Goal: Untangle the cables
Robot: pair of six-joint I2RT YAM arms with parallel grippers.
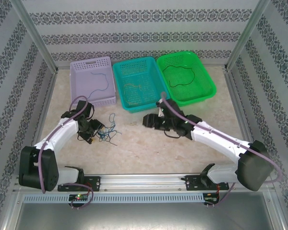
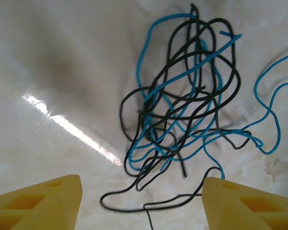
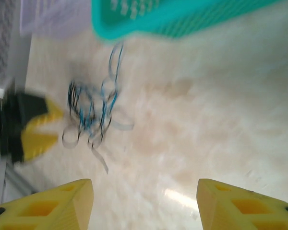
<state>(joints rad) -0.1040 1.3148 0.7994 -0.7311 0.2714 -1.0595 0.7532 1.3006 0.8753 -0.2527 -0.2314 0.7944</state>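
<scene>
A tangle of thin blue and black cables (image 1: 108, 131) lies on the marble table just right of my left gripper (image 1: 92, 128). In the left wrist view the tangle (image 2: 182, 110) spreads ahead of the gripper (image 2: 141, 201), which is open; a loose black loop lies on the table between its yellow fingers (image 2: 43, 203), touching neither clearly. My right gripper (image 1: 151, 120) hovers mid-table, facing left. In its blurred wrist view the gripper (image 3: 144, 203) is open over bare table, and the tangle (image 3: 91, 117) lies well ahead to the left.
Three baskets stand at the back: a lavender one (image 1: 77, 79) holding a blue wire (image 1: 101, 86), a teal one (image 1: 151, 91) with a yellowish wire (image 1: 134, 88), and a green one (image 1: 206, 79) with a black wire (image 1: 182, 76). The teal basket's wall (image 3: 182, 17) is close above the right gripper.
</scene>
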